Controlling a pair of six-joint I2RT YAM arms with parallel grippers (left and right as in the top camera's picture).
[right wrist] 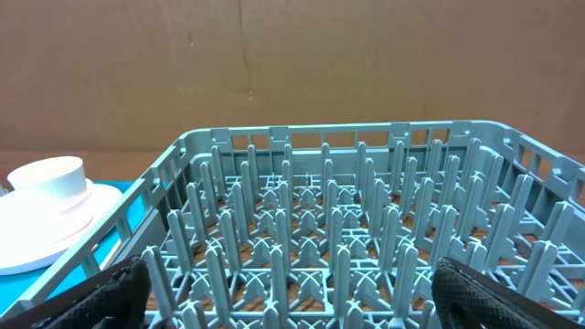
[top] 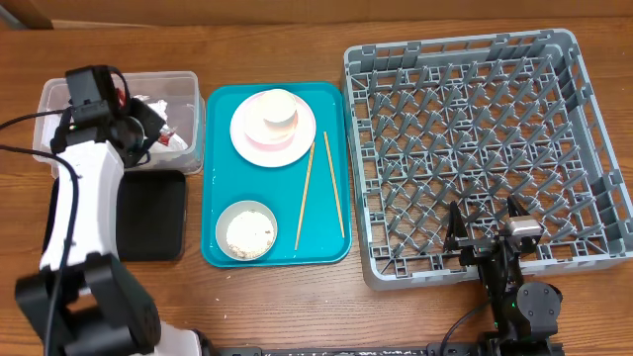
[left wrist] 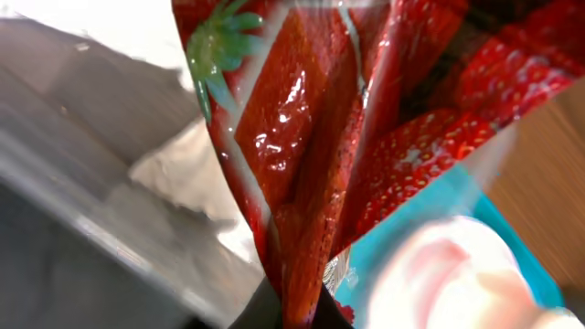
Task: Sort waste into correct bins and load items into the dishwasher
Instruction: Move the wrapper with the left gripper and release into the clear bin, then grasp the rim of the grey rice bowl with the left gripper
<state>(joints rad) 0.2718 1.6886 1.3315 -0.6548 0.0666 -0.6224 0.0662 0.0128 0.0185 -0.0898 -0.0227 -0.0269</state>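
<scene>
Left hand (top: 143,127) clamped on a red packet (left wrist: 311,137) — strawberry print — over the clear tub (top: 47,104) at far left, right hand (top: 487,235) spread open at the near edge of the grey rack (top: 593,148)

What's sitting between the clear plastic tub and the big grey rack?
The teal tray, seen in the overhead view, carrying a pink plate with a white cup, a metal bowl and two chopsticks.

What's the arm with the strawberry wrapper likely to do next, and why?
Probably open the left gripper and let go: it pinches the red strawberry-print packet above the clear tub, where crumpled napkins already lie.
</scene>
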